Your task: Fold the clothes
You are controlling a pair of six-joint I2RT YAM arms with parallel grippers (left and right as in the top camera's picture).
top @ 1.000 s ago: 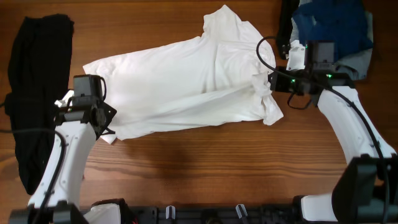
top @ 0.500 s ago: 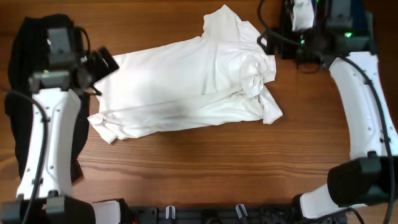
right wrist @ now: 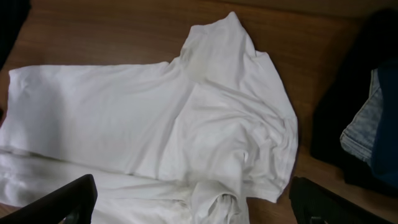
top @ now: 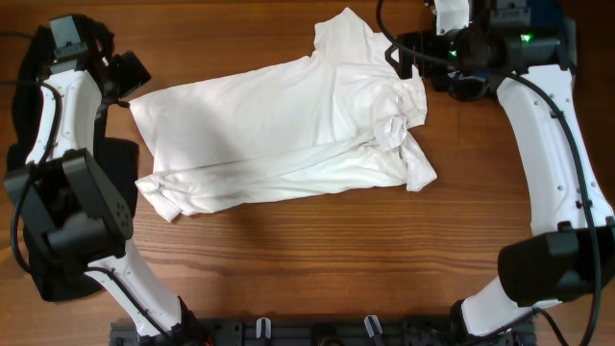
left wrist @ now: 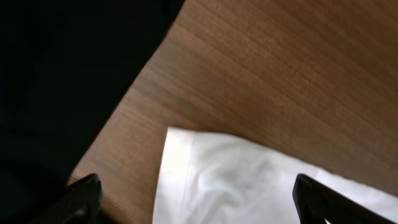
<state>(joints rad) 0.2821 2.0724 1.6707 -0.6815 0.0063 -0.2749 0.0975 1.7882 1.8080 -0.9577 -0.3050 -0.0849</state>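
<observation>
The clothes are one white wrinkled shirt (top: 279, 135) lying flat across the middle of the table, its near edge folded over in a long strip and its right sleeve bunched up. My left gripper (top: 133, 71) hovers open by the shirt's far left corner; in the left wrist view that corner (left wrist: 249, 180) lies below the left gripper (left wrist: 199, 208), whose jaws stand wide apart. My right gripper (top: 399, 58) is open above the shirt's far right side. In the right wrist view the shirt (right wrist: 155, 118) spreads beneath the right gripper (right wrist: 193, 208), untouched.
A long black garment (top: 117, 159) lies along the left edge, partly hidden by my left arm, and shows as a black mass (left wrist: 56, 74) in the left wrist view. Dark-blue and light-blue garments (top: 550, 17) are piled at the far right corner, also seen as a dark heap (right wrist: 367, 124).
Both grippers went from shut at the shirt's left and right ends to open and moved toward the table's far side. The shirt's right sleeve still lies bunched.
</observation>
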